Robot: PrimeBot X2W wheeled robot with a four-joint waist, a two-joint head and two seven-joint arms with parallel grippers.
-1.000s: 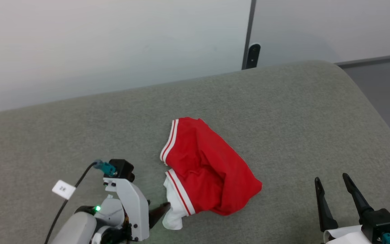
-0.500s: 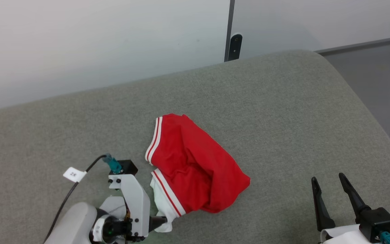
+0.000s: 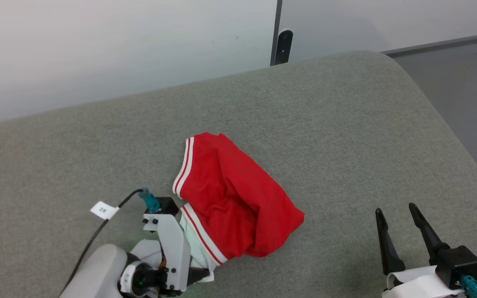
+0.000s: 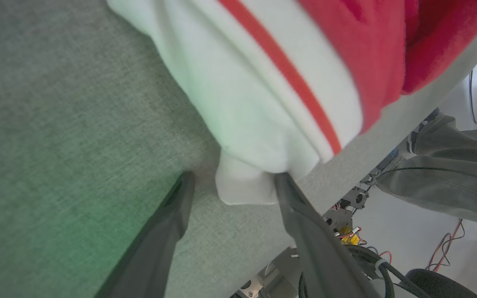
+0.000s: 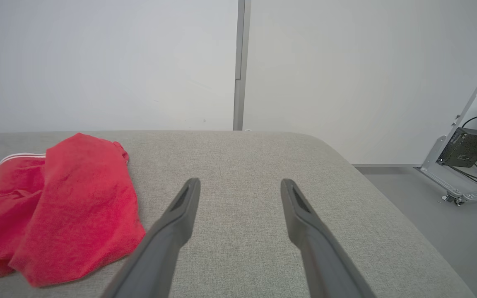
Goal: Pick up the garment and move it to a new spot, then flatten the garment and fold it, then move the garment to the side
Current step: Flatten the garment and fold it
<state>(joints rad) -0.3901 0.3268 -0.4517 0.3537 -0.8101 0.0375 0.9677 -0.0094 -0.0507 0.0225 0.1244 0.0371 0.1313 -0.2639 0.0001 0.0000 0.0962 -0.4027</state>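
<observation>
left gripper point(image 4: 232, 186): jaws wide, not clamped; the white corner of the crumpled red jersey-cloth garment with white-and-red striped trim point(image 3: 230, 198) lies between its two dark fingers. garment heaped on the grey woven upholstered surface point(image 3: 346, 124), towards the near edge. right gripper point(image 3: 395, 209): jaws wide, empty, well apart to the garment's right.
</observation>
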